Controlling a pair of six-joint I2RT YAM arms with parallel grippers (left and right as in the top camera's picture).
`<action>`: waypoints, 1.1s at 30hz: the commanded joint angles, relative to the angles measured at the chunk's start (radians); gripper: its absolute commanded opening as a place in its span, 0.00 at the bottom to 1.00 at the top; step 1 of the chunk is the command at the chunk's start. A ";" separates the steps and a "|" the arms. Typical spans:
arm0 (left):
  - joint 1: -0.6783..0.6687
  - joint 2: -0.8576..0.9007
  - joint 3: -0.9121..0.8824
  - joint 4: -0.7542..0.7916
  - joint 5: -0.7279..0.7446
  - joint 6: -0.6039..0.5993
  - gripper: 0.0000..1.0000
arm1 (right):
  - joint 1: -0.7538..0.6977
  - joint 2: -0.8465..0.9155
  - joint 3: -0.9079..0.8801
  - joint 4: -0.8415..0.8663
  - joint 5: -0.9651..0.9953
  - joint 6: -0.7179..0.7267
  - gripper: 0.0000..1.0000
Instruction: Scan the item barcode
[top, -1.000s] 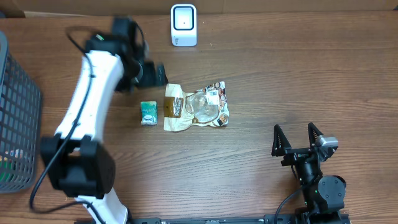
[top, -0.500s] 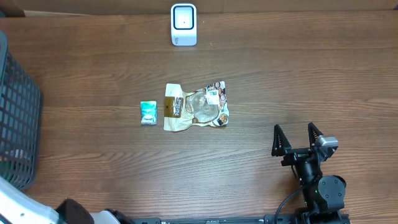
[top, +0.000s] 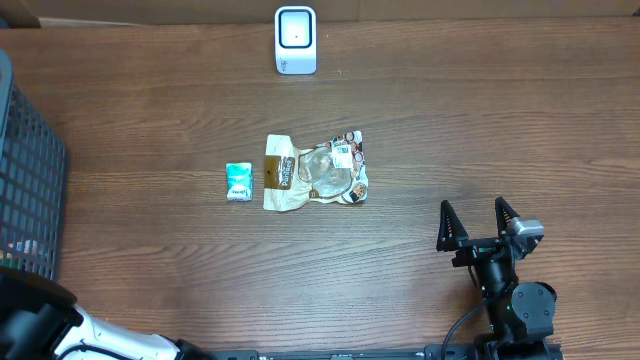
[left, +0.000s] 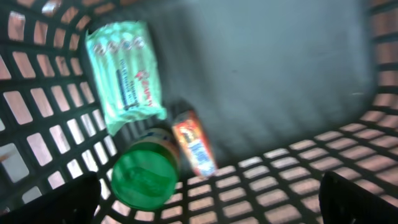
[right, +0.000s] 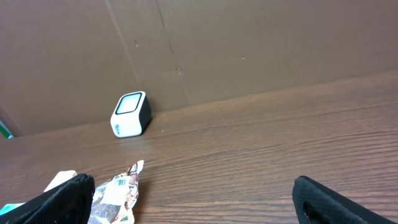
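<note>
Three crowded items, teal packet (left: 124, 74), green-lidded jar (left: 144, 180) and orange bar (left: 194, 146), lay in the basket (left: 323, 168) under the wide-open left gripper (left: 205, 199); closing there could pinch two. Right gripper (top: 472, 210) rested open.

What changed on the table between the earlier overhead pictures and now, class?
The left arm swung away from beside the snack bag to the near left corner, its camera now looking into the basket; jaws open, holding nothing. The right gripper, snack bag, teal packet and scanner stayed put.
</note>
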 joint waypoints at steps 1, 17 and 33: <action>0.016 0.038 0.000 -0.005 -0.084 -0.028 0.96 | -0.006 -0.007 -0.010 0.006 -0.002 -0.001 1.00; 0.051 0.055 -0.378 0.331 -0.231 0.079 0.89 | -0.006 -0.007 -0.010 0.006 -0.002 -0.001 1.00; 0.056 0.056 -0.728 0.753 -0.262 0.130 0.16 | -0.006 -0.007 -0.010 0.006 -0.002 -0.001 1.00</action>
